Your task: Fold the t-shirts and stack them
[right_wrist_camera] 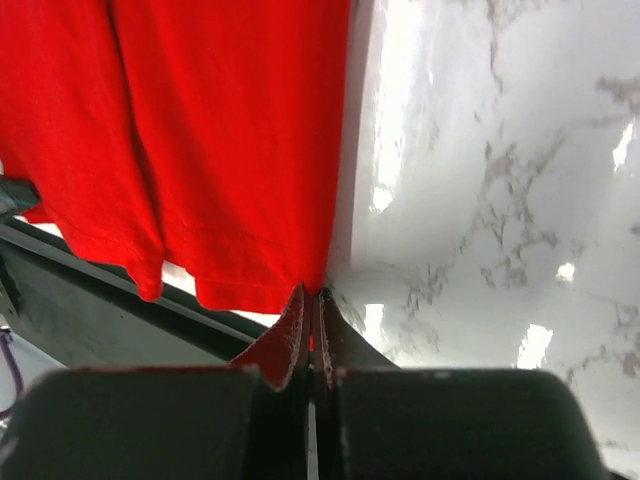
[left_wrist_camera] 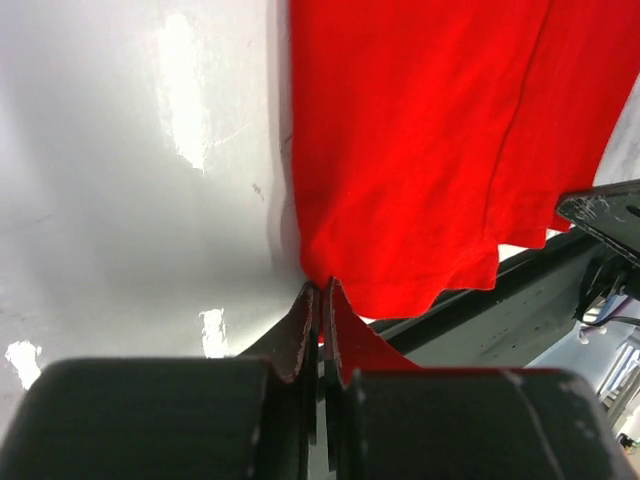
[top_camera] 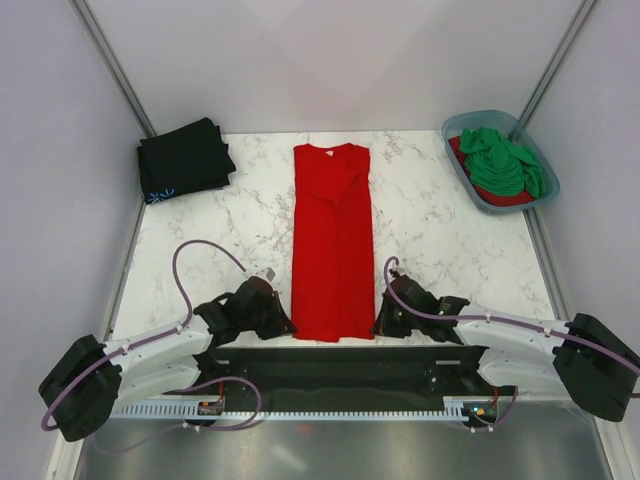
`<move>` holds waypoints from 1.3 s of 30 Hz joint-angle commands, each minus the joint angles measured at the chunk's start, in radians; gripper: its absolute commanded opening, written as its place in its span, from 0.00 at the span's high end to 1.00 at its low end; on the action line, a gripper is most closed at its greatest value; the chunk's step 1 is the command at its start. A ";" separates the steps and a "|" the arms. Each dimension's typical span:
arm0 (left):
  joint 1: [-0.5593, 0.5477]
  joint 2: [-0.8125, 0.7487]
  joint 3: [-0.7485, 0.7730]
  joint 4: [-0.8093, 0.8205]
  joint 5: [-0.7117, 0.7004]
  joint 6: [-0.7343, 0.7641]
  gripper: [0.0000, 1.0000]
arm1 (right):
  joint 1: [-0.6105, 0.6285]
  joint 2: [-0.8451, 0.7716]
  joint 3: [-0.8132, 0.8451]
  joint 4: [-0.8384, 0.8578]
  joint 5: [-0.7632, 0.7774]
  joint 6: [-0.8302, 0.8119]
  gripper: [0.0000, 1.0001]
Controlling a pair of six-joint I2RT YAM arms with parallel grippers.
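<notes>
A bright red t-shirt (top_camera: 332,240) lies folded into a long strip down the middle of the marble table, collar far, hem near. My left gripper (top_camera: 283,322) is shut on the hem's left corner; in the left wrist view (left_wrist_camera: 322,290) the cloth (left_wrist_camera: 420,150) runs from between the shut jaws. My right gripper (top_camera: 381,325) is shut on the hem's right corner, seen also in the right wrist view (right_wrist_camera: 312,293) with the red cloth (right_wrist_camera: 230,140). A folded black t-shirt (top_camera: 184,158) with a light-blue mark lies at the far left. A green t-shirt (top_camera: 502,162) lies crumpled over another red one (top_camera: 515,197).
A blue-grey plastic tub (top_camera: 462,127) at the far right holds the green and red shirts. White walls and metal posts close in the table on three sides. A black base bar (top_camera: 350,365) spans the near edge between the arms.
</notes>
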 commanded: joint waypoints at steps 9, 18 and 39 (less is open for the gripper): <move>-0.015 -0.147 0.310 -0.492 -0.090 0.015 0.98 | 0.140 -0.132 0.209 -0.347 0.230 0.075 1.00; 0.018 0.034 0.596 -0.556 -0.244 0.171 0.98 | 0.082 0.035 0.560 -0.512 0.417 -0.086 1.00; 0.331 0.703 1.168 -0.522 -0.137 0.427 0.98 | -0.254 0.469 0.922 -0.438 0.357 -0.412 1.00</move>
